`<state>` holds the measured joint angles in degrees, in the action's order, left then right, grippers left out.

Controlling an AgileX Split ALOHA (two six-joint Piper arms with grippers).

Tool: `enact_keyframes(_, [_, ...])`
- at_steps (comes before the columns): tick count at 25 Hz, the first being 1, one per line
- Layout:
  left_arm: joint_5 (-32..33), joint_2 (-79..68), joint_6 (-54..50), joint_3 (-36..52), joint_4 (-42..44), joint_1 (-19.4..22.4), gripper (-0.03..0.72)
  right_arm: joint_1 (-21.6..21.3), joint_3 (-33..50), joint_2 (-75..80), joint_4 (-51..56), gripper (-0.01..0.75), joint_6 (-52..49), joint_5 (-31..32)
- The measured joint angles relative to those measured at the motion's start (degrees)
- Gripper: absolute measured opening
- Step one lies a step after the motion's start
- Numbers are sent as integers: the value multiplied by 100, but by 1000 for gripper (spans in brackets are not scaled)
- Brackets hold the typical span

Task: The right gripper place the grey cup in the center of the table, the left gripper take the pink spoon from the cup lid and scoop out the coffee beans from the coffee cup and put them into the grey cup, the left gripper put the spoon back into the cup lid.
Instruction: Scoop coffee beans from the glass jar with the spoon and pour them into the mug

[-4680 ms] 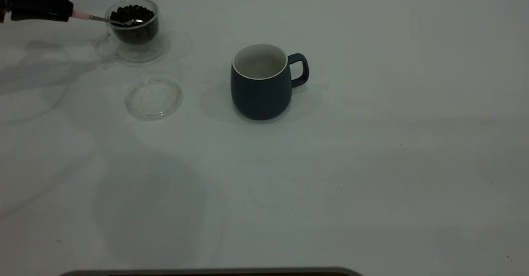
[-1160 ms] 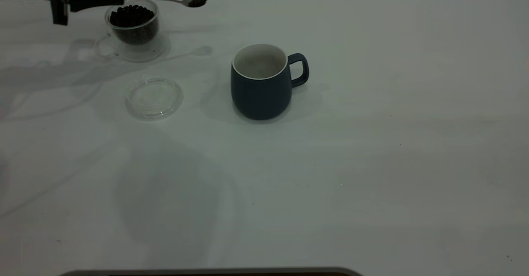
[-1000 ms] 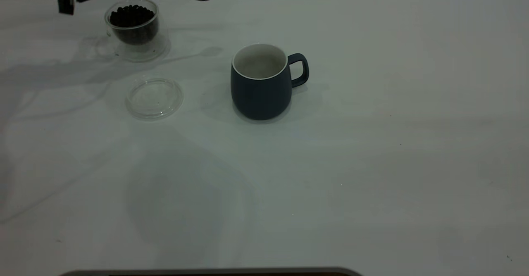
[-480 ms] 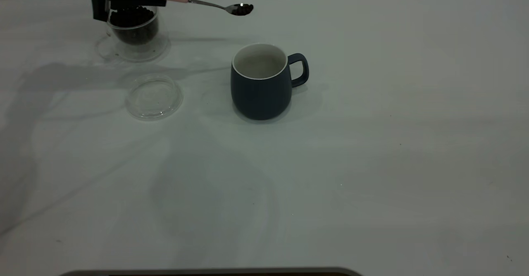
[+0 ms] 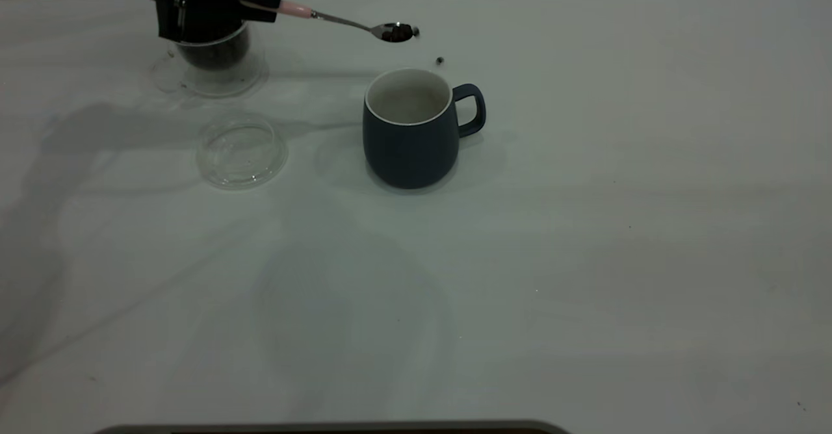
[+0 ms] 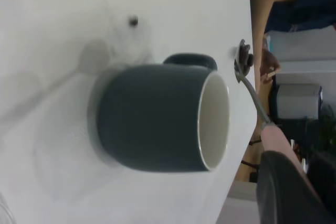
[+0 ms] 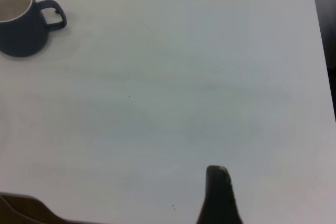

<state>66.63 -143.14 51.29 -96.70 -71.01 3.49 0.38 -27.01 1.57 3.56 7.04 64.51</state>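
Note:
My left gripper (image 5: pixel 263 2) is shut on the handle of the pink spoon (image 5: pixel 296 10), high over the table's far left. The spoon's metal bowl (image 5: pixel 393 32) carries coffee beans and hovers just above the far rim of the grey cup (image 5: pixel 409 128). One bean (image 5: pixel 440 61) is loose outside the cup, behind its handle. The wrist view shows the spoon (image 6: pixel 252 95) beside the cup's mouth (image 6: pixel 212 121). The coffee cup (image 5: pixel 214 54) is partly hidden behind the gripper. Nothing lies in the cup lid (image 5: pixel 242 151). My right gripper (image 7: pixel 218 195) stays far off to the right of the cup (image 7: pixel 21 24).
A clear saucer (image 5: pixel 253 80) sits under the coffee cup. A person's arm (image 6: pixel 268 3) shows beyond the table's near edge. The white table (image 5: pixel 585 258) stretches bare to the right and front of the grey cup.
The left gripper has carried the loaded spoon right from the coffee cup to the grey cup's far rim. A bean has dropped off beyond the cup.

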Motion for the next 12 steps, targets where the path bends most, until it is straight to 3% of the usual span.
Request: enact_keyframes(12, [-6,306,253,605,167,5,125,0,0,0,0,588,0,0])
